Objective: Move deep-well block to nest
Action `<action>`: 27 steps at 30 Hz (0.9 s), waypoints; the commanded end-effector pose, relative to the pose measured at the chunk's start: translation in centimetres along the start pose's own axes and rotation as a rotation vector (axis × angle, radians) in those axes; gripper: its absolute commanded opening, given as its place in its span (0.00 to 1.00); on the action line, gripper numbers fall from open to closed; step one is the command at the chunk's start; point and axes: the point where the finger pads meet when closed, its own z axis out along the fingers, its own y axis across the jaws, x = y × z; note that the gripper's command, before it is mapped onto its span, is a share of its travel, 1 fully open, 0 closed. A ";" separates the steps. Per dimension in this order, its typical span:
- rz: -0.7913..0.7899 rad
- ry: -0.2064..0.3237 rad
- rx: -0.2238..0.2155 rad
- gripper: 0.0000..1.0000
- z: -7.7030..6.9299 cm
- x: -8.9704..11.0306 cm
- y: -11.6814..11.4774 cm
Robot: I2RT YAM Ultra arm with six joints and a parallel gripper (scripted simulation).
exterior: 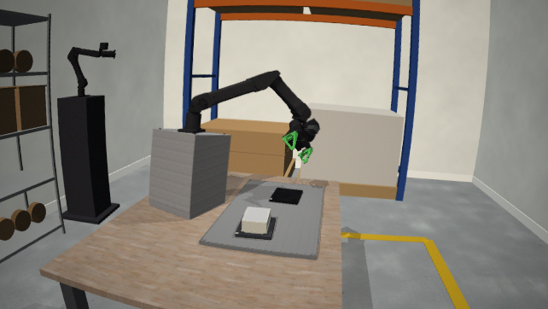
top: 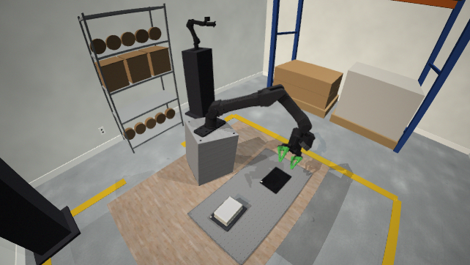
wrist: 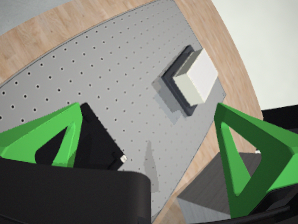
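On the wooden desk (exterior: 128, 256) lies a grey perforated plate (exterior: 299, 239). Nearest the exterior camera, the white deep-well block (exterior: 256, 219) sits flat on its dark nest N1 (exterior: 271, 232). Farther along the plate lies the black nest N2 (exterior: 286, 195), bare, with a small white mark at one corner in the top view; no lettering is readable. Beyond and above it hangs the hand (exterior: 298, 148), its green fingers spread fully apart, holding nothing and touching nothing, well apart from the block. The wrist view looks down between the fingers at both nests. The arm reaches from a grey pedestal (exterior: 188, 175).
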 end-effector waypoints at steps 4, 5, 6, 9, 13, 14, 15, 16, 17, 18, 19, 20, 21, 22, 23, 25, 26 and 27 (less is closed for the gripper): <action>0.073 0.094 -0.020 1.00 2.6 -0.6 -0.5; 0.073 0.094 -0.020 1.00 2.6 -0.6 -0.5; 0.073 0.094 -0.020 1.00 2.6 -0.6 -0.5; 0.107 0.168 -0.017 1.00 4.0 -0.5 -0.9; 0.107 0.167 -0.016 1.00 5.9 -0.4 -1.5; 0.122 0.197 -0.017 1.00 6.3 -0.3 -1.7; 0.138 0.226 -0.017 1.00 6.8 -0.3 -1.9; 0.153 0.256 -0.018 1.00 7.3 -0.2 -2.1; 0.159 0.267 -0.018 1.00 7.8 -0.2 -2.2; 0.159 0.267 -0.018 1.00 8.2 -0.1 -2.4; 0.159 0.267 -0.018 1.00 8.7 0.0 -2.6; 0.176 0.296 -0.020 1.00 9.1 0.0 -2.8; 0.192 0.324 -0.022 1.00 9.6 0.1 -3.0; 0.192 0.324 -0.022 1.00 9.6 0.1 -3.0; 0.192 0.324 -0.022 1.00 9.6 0.1 -3.0; 0.215 0.363 -0.025 1.00 10.5 0.3 -3.4; 0.215 0.363 -0.025 1.00 11.0 0.4 -3.6; 0.232 0.391 -0.029 1.00 11.4 0.5 -3.8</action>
